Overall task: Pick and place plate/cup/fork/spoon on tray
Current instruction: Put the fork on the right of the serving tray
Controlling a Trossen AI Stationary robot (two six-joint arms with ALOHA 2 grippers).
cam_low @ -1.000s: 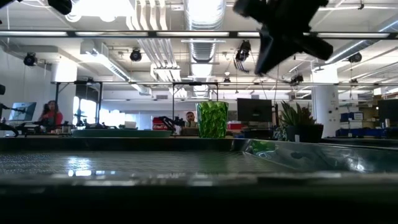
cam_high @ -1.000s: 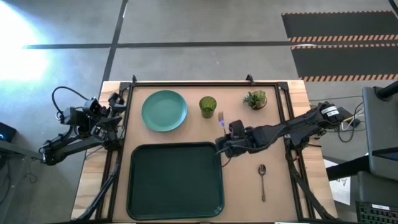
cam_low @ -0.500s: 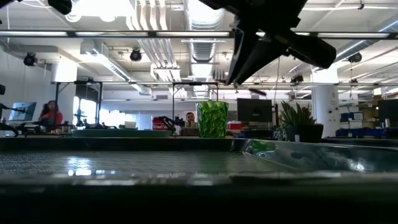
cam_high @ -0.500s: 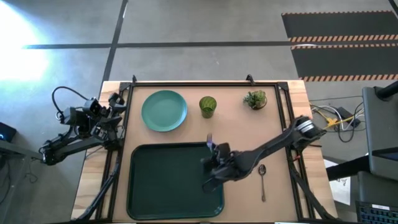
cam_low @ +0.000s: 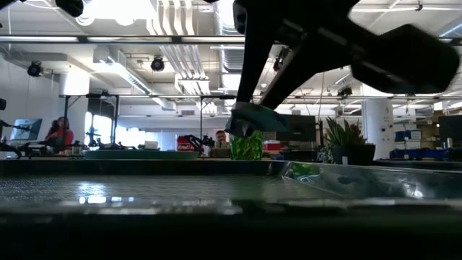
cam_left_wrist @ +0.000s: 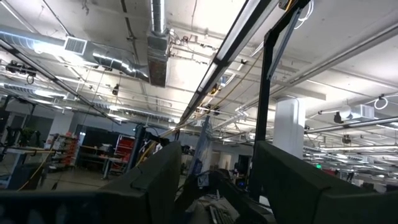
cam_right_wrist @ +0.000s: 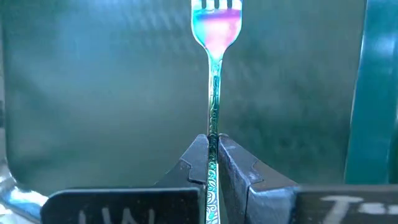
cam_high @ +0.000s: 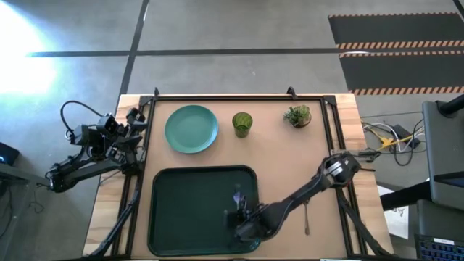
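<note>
My right gripper (cam_high: 241, 212) is over the dark green tray (cam_high: 181, 217), near its right side, and is shut on the bluish fork (cam_high: 237, 196). The fork's tines (cam_right_wrist: 216, 17) point toward the table's far edge. The low view shows my right gripper (cam_low: 249, 119) above the tray's rim. The teal plate (cam_high: 191, 129) and the olive-green cup (cam_high: 242, 123) rest on the table beyond the tray. The spoon (cam_high: 307, 220) lies right of the tray, its bowl under my right arm. My left gripper (cam_left_wrist: 217, 180) is open and empty off the table's left edge. My right gripper pinches the fork's handle (cam_right_wrist: 212, 142) between its two fingers, on the handle's narrow edges, back from the tines. The fork runs forward along the fingers, which slant down toward the table's far side. The fork is lifted over the tray floor, tines foremost.
A small spiky potted plant (cam_high: 298, 115) stands at the far right of the table. My right arm (cam_high: 319, 181) stretches across the table right of the tray. People sit in the room beyond the table (cam_low: 59, 133).
My right gripper has carried the fork from beside the tray's far right corner toward the table's near edge and a little left. It now hangs over the tray's right part, lower than before. The fork stays in the hold, tines toward the far edge.
</note>
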